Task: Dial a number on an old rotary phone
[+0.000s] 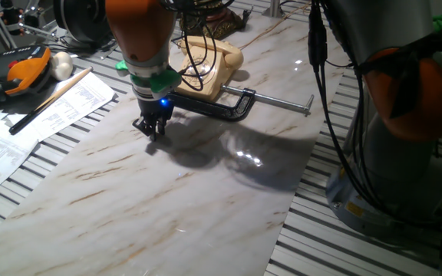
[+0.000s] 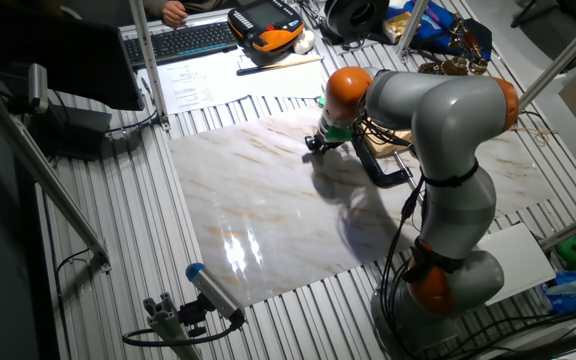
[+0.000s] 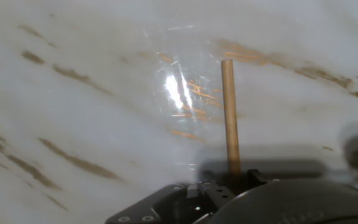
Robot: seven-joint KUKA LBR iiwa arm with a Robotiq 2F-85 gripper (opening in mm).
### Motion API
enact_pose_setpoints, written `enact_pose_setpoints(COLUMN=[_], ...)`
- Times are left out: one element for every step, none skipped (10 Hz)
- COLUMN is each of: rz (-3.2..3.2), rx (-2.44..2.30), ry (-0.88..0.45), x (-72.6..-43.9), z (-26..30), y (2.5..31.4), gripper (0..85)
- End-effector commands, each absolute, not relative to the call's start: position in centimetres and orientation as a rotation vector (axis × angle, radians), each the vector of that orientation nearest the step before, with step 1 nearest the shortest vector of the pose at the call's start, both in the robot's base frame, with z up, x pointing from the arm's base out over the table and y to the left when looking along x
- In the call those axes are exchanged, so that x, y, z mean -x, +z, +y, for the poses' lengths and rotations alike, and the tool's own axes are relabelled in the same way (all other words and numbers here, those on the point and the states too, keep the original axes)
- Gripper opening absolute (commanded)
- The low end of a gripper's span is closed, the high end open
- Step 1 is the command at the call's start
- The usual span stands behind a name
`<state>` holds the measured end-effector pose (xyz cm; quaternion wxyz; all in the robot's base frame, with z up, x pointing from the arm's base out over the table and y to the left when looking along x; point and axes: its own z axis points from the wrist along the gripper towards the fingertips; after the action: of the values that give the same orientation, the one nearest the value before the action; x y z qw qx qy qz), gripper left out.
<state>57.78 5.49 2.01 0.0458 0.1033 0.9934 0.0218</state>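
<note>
Black gripper (image 1: 154,126) hardware fills the bottom edge of the hand view, and a thin wooden dowel (image 3: 229,112) projects from it along the fingers, out over the marble slab (image 3: 73,93). The gripper's fingers are part open at the dowel's base. In one fixed view the gripper hangs low over the slab, its tip very near or on the surface; contact cannot be confirmed. A blue light glows on the wrist just above the gripper, beneath a green collar (image 1: 153,80) and the orange arm segment (image 1: 136,27). The old rotary phone (image 1: 208,65) sits behind the gripper, near the far edge of the slab, partly hidden by the arm and dark cables; its cream body and round dial are visible. A black C-clamp (image 1: 225,106) with a silver screw bar lies just in front of the phone, the bar pointing away to the right. Printed papers (image 1: 44,115) and a long wooden stick (image 1: 52,100) lie on the table to the left of the slab, well apart from the gripper. An orange-and-black handheld device (image 1: 25,67) rests beyond the papers. In the other fixed view, a keyboard (image 2: 183,40) sits at the far side of the table (image 2: 108,280).
</note>
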Motion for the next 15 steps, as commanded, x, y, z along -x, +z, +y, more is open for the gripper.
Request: enact_pose_setpoints(rz=[3.033,3.034,3.032,3.030,3.030,3.030,3.030,3.028,3.025,3.023,3.025,3.029,3.029,3.024,3.024], rx=[-0.314,-0.307,-0.307,-0.303,-0.303,-0.303,-0.303,-0.303,-0.305,-0.307,-0.301,-0.286,-0.293,-0.306,-0.315], ry=[0.066,0.059,0.059,0.041,0.039,0.039,0.041,0.041,0.042,0.040,0.039,0.029,0.017,0.000,0.012], x=[-57.77,-57.75,-57.73,-57.70,-57.68,-57.68,-57.66,-57.62,-57.61,-57.59,-57.57,-57.55,-57.46,-57.33,-57.27], z=[5.48,5.49,5.49,5.52,5.53,5.53,5.53,5.56,5.57,5.59,5.63,5.68,5.83,6.06,6.14], y=[1.97,1.89,1.88,1.85,1.83,1.78,1.76,1.67,1.58,1.59,1.61,1.68,1.86,2.02,2.05], gripper=[34.0,34.0,34.0,34.0,34.0,34.0,34.0,34.0,17.0,17.0,0.0,0.0,0.0,0.0,0.0])
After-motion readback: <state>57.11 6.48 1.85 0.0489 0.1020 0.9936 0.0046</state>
